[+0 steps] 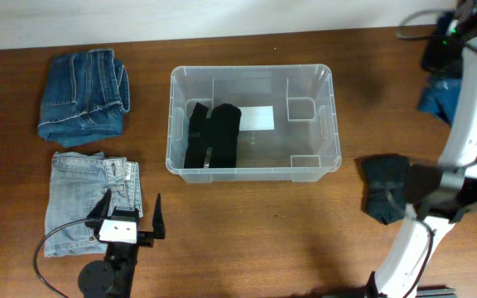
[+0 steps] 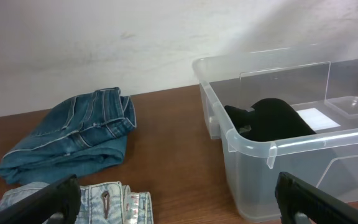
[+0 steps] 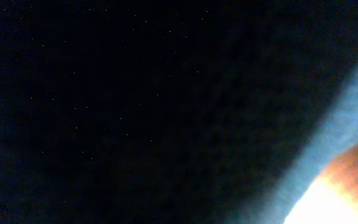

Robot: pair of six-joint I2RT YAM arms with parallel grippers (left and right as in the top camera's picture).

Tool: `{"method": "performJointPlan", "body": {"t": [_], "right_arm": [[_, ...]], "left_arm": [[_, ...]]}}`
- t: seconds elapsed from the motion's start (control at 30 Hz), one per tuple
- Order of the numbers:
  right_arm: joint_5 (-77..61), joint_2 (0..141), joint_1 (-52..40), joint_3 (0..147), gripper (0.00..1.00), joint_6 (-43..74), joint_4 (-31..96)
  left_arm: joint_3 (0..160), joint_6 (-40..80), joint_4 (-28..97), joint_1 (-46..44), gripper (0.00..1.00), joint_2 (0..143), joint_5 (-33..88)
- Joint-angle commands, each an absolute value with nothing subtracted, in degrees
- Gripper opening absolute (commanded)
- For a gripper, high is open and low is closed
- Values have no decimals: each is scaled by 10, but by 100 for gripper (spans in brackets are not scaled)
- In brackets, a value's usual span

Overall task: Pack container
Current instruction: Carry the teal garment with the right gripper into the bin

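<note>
nearby, left tool (image 1: 132,199) agape, open table (image 1: 247,223) up to container (image 1: 255,175) rim; right tool (image 1: 435,70): state untellable

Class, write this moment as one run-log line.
clear plastic rectangular bin: folded black garment inside | left jaws: open, near light blue folded jeans | right jaws: unclear, at blue cloth

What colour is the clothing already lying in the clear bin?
The clothing is black, best seen overhead.
</note>
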State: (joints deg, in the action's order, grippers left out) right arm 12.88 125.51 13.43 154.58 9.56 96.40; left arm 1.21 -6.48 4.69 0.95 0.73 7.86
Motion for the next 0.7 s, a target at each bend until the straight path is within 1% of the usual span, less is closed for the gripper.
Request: {"method": "performJointPlan", "body": {"t": [0.0, 0.3, 0.4, 0.53, 0.67], "right_arm": [[124, 1199, 56, 1576, 4, 133, 973], [127, 1183, -136, 1558, 4, 239, 973], [157, 1183, -188, 1529, 4, 291, 973], [205, 1184, -234, 1477, 4, 357, 972], [206, 1185, -263, 1405, 4, 366, 948]], "left_arm": [[10, -74, 48, 13, 99, 4, 76], [10, -74, 48, 13, 99, 4, 76], [10, -74, 48, 13, 99, 4, 76], [10, -74, 48, 13, 99, 4, 76], [10, -74, 48, 13, 99, 4, 76]]}}
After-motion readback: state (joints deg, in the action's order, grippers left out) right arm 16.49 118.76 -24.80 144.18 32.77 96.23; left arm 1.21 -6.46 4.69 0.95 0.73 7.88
